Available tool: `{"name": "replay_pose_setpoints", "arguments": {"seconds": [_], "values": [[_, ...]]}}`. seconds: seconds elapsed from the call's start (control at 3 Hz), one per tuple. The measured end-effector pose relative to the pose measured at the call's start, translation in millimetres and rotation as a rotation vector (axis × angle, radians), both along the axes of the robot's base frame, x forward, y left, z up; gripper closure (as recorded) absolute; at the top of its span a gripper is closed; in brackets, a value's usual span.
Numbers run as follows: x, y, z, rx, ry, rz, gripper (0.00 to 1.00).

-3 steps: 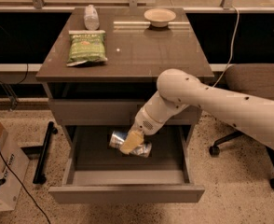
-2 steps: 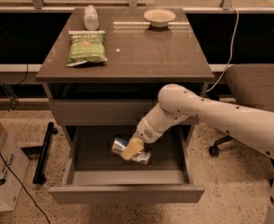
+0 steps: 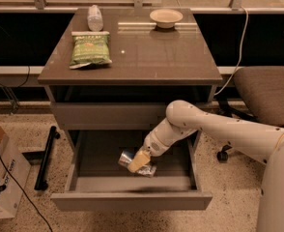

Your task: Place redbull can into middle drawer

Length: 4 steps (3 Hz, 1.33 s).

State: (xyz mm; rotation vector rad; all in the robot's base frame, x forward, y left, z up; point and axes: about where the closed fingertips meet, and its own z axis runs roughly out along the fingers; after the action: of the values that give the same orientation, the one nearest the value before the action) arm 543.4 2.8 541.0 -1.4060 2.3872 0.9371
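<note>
Slim silver-and-blue metal redbull can (image 3: 126,157) lies on its side low inside the wide grey middle drawer (image 3: 132,201), which stands pulled out, near the middle of its dark floor. I see my gripper (image 3: 136,164) down in the drawer, its tan fingers (image 3: 139,159) closed across the can's middle, both ends sticking out. I cannot tell whether the can touches the floor. On the brown tabletop (image 3: 147,57) rest a green snack bag (image 3: 90,50), a clear plastic bottle (image 3: 94,17) and a shallow pale bowl (image 3: 166,17).
</note>
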Motion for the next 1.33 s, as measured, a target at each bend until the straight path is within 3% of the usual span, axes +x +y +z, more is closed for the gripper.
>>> {"name": "replay_pose_setpoints", "arguments": {"seconds": [0.33, 0.67, 1.0, 1.33], "values": [[9.9, 4.0, -13.4, 0.005, -0.051, -0.027, 1.0], [36.4, -4.1, -55.4, -0.022, -0.104, -0.107, 0.98], [49.4, -15.0, -81.9, -0.033, -0.105, -0.162, 0.75], [51.9, -29.0, -112.0, -0.066, -0.063, -0.228, 0.52]]}}
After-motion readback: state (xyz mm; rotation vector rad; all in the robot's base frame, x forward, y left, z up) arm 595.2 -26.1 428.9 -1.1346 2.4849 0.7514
